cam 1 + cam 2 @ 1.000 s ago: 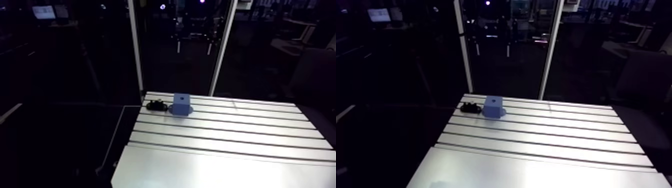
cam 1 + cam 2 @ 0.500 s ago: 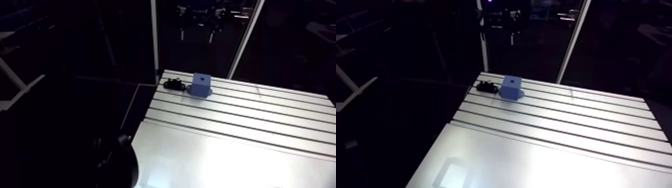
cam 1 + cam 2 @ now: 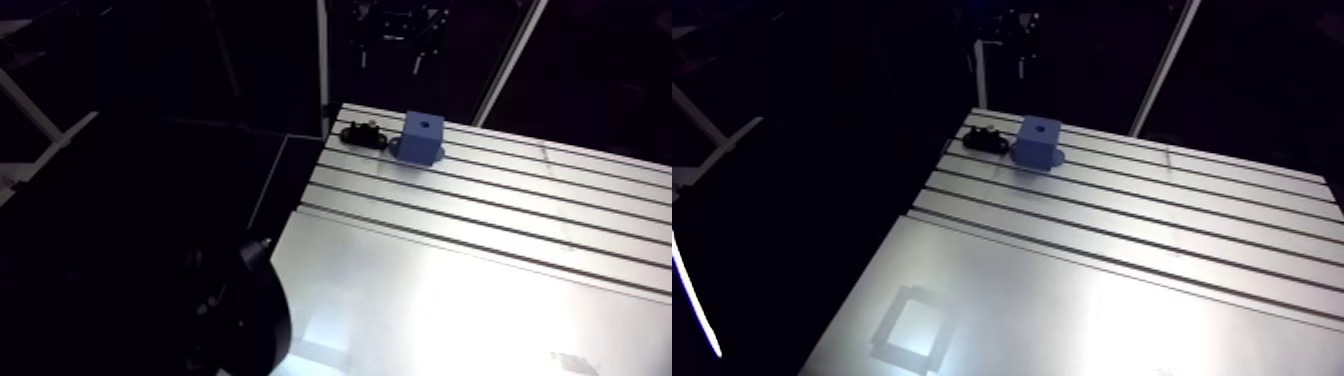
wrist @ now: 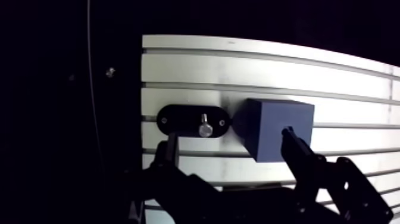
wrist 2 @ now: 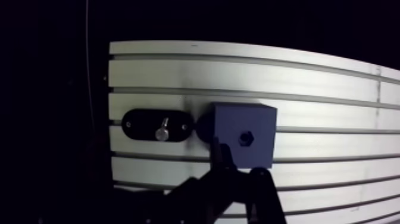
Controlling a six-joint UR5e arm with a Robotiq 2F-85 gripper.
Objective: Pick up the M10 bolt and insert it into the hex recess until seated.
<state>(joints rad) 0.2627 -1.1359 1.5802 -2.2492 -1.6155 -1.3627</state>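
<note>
Nearing the M10 bolt (image 4: 205,126)
My arm has swung closer; gripper (image 4: 230,136) wide and empty, bolt unmoved beside the blue block (image 4: 268,119).

My work surface is a slotted aluminium table (image 3: 1122,290). Its slots run left to right across the far half, and the near half is one smooth, bare sheet that catches a bright glare. Only two things lie on it that I can make out, both in the far left corner. A black oval holder (image 4: 178,121) lies flat at the left edge, across a slot. Just to its right stands a blue block (image 4: 280,128), upright, with a hex recess (image 5: 245,138) in its top face. A dark rounded foot shows at the block's left base; I cannot tell whether it touches the holder.
</note>
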